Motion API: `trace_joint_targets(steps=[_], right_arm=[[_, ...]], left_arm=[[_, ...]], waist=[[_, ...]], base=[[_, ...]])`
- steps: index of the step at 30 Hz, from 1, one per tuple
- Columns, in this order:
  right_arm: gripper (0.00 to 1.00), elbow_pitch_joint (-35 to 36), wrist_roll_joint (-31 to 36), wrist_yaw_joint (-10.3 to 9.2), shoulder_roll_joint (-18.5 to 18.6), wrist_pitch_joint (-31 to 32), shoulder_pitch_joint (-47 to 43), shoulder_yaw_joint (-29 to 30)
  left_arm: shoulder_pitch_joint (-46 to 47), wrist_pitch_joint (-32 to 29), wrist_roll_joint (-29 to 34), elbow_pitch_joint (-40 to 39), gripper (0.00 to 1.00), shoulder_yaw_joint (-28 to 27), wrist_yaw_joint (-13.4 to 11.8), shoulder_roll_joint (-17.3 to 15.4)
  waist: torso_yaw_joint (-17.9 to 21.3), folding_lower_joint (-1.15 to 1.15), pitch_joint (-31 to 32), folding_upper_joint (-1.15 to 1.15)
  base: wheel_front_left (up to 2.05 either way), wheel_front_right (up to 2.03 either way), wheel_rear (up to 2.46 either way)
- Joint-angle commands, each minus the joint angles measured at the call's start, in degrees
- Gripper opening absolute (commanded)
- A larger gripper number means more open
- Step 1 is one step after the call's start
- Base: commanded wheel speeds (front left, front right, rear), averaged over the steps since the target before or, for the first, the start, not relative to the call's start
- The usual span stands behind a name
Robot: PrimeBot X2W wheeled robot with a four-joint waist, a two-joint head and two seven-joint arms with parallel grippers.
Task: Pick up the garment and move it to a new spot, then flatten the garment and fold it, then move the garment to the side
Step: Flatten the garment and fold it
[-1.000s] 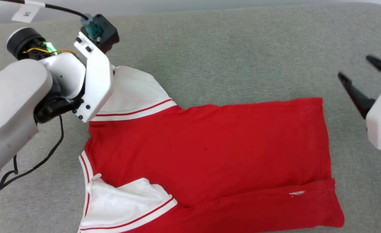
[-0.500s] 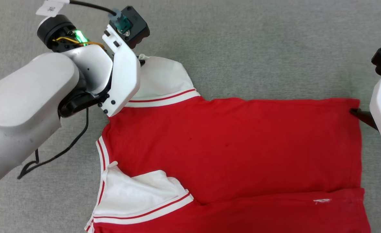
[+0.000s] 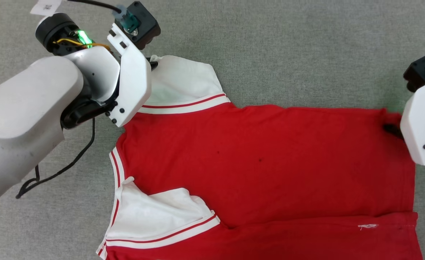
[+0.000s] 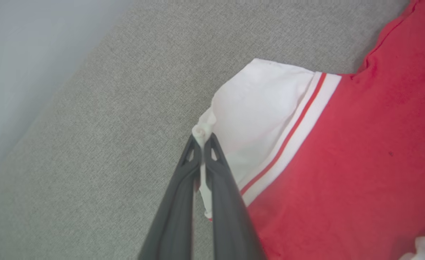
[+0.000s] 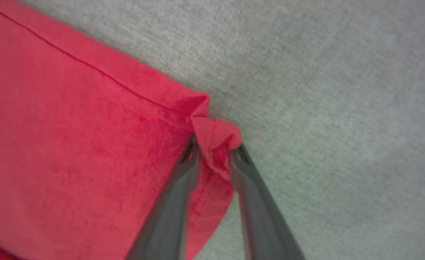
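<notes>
Red T-shirt (image 3: pixel 263 162) lies spread flat on grey fabric surface (image 3: pixel 288 54), between the two grippers. Left gripper (image 4: pixel 201 139): fingers together, clamped on the edge of the white sleeve (image 4: pixel 263 108). A thin fold of white cloth runs between them and a small curl pokes out past the tips. In the left wrist view the rest of the sleeve and the red body lie right of the fingers. Right gripper (image 5: pixel 215 148): fingers part-way apart, pinching the bunched hem corner (image 5: pixel 216 134), cloth touching both tips. In the right wrist view the red body spreads left of the fingers, bare grey surface to their right. A second white sleeve (image 3: pixel 154 216) lies folded onto the red body, well apart from both grippers.
</notes>
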State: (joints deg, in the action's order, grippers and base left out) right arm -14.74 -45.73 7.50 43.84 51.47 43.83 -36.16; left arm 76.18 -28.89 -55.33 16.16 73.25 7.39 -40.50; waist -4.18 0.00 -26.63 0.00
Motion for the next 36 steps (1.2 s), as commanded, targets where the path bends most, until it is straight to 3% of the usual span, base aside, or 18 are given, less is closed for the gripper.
trace_joint_targets(steps=[1, 12, 22, 31, 36], right_arm=[[0.00, -1.54, -0.30, -0.03, -1.89, -0.76, -1.82, -2.23], [0.00, -0.77, -2.07, -0.03, -0.01, -11.88, -2.73, -3.91], [0.00, 0.83, -2.71, -0.03, 3.55, -19.30, -9.19, -6.25], [0.00, 3.33, -3.77, -0.03, 5.78, -22.94, -17.36, -7.01], [0.00, 4.10, -4.25, -0.03, 6.49, -23.73, -21.62, -7.64]], left_arm=[[-0.96, 0.52, -0.48, 0.19, 0.00, 0.07, -0.01, 0.05], [-4.73, 2.84, -2.33, -1.10, 0.00, 0.11, -0.01, -2.03], [-12.76, 1.81, -2.69, -7.31, 0.00, 0.12, -0.03, -7.20], [-24.09, -0.28, -2.91, -15.20, 0.00, 0.15, -2.23, -12.85], [-31.48, -0.13, -3.30, -17.16, 0.00, 0.12, -3.61, -14.05]], waist=[[0.29, 0.00, 0.93, 0.00], [1.26, 0.00, 9.41, 0.00], [0.76, 0.00, 17.28, 0.00], [0.45, 0.00, 21.75, 0.00], [0.30, 0.00, 22.63, 0.00]], base=[[0.00, 0.00, 0.00], [0.00, 0.00, 0.00], [0.00, 0.00, 0.00], [0.00, 0.00, 0.00], [0.00, 0.00, 0.00]])
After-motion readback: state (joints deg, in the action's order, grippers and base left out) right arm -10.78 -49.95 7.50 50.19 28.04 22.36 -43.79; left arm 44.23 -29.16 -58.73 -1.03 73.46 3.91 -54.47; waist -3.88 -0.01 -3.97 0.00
